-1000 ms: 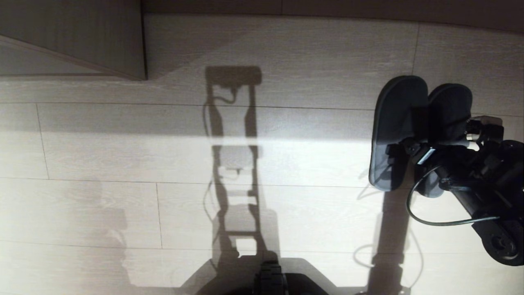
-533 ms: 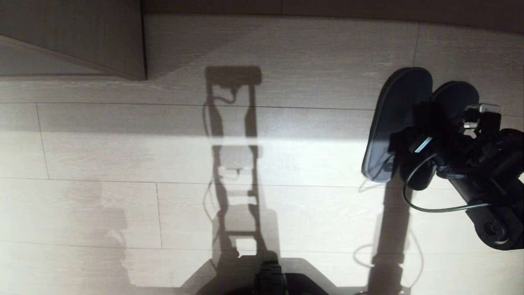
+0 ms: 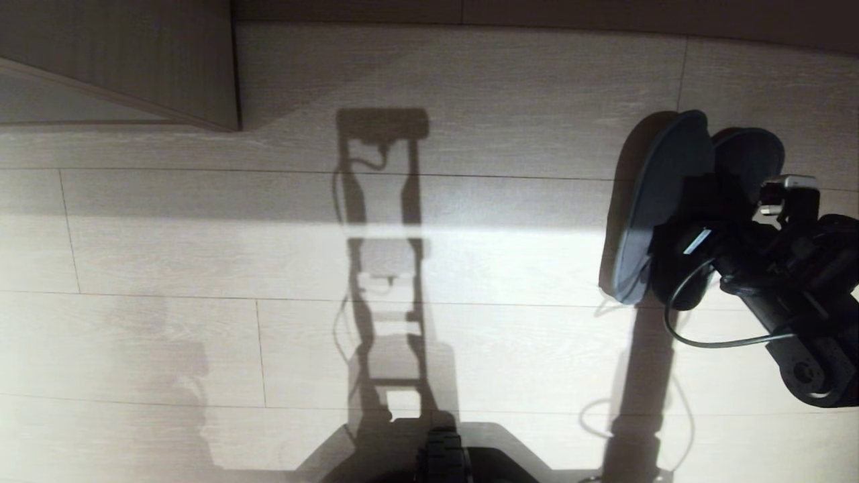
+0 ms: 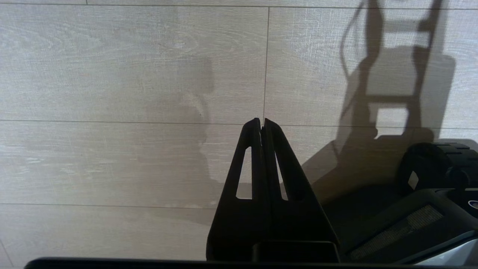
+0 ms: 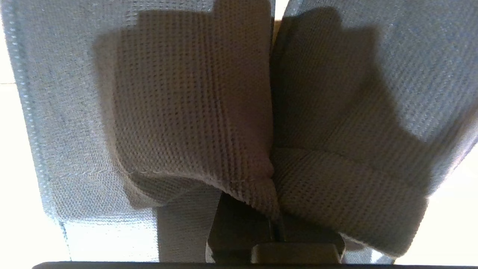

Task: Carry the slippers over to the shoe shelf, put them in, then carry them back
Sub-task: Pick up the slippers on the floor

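The two grey-blue slippers are at the right of the head view, pressed side by side; the left one [image 3: 661,194] is tipped up on its edge and the right one [image 3: 748,157] lies behind it. My right gripper [image 3: 686,231] reaches in from the right and is shut on their toe bands. In the right wrist view the woven bands [image 5: 194,97] [image 5: 336,119] bunch together over the fingers, so only the jaw base shows. My left gripper [image 4: 261,123] hangs shut and empty above the floor. I cannot tell whether the wood-grain corner [image 3: 134,60] at the far left is the shoe shelf.
Pale plank floor [image 3: 201,255] spreads across the view, crossed by a bright band of light and by my own shadow [image 3: 386,268]. A dark skirting line [image 3: 537,12] runs along the far edge. My base [image 3: 446,463] shows at the near edge.
My right gripper has closed from open onto the toe bands. The slippers were squeezed together, the left one tipped up onto its edge, and the arm has shifted a little farther away.
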`<state>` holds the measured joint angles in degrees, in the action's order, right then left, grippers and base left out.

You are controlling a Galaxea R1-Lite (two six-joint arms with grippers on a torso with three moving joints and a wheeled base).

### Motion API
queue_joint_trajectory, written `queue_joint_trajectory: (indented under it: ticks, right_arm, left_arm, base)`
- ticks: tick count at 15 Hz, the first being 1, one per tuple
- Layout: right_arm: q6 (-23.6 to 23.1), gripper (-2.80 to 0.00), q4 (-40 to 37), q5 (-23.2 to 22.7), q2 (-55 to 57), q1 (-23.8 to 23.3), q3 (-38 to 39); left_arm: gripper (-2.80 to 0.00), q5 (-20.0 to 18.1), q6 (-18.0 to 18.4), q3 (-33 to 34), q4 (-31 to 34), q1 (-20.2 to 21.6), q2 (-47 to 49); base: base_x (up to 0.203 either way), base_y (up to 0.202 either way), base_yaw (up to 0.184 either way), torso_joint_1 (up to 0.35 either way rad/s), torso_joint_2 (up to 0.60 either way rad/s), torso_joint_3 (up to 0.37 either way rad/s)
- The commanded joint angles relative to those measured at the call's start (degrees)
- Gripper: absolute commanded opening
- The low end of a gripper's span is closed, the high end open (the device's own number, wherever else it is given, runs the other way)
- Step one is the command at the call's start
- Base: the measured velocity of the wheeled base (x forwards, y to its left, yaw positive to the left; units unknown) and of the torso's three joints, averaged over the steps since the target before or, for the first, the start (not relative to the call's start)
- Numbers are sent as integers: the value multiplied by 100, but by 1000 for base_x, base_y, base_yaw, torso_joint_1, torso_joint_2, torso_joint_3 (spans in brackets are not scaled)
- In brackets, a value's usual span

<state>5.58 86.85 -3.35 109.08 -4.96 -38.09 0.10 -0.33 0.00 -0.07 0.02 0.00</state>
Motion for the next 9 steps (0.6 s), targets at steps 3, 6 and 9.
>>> queue_joint_trajectory:
  ticks: [3, 6, 9]
  right_arm:
    - [11, -280, -58, -311, -934, -5, 352]
    - [3, -280, -646, -687, -2082, -5, 832]
    - [-12, -280, -1649, -1046, -3521, -5, 1256]
  left_arm:
    - [-280, -1, -2, 0, -1, 6, -9]
    - [-280, -1, -2, 0, -1, 6, -9]
    - [-280, -1, -2, 0, -1, -2, -9]
  base:
    - [0, 0, 0, 0, 0, 0]
    - [0, 0, 0, 0, 0, 0]
    - [0, 0, 0, 0, 0, 0]
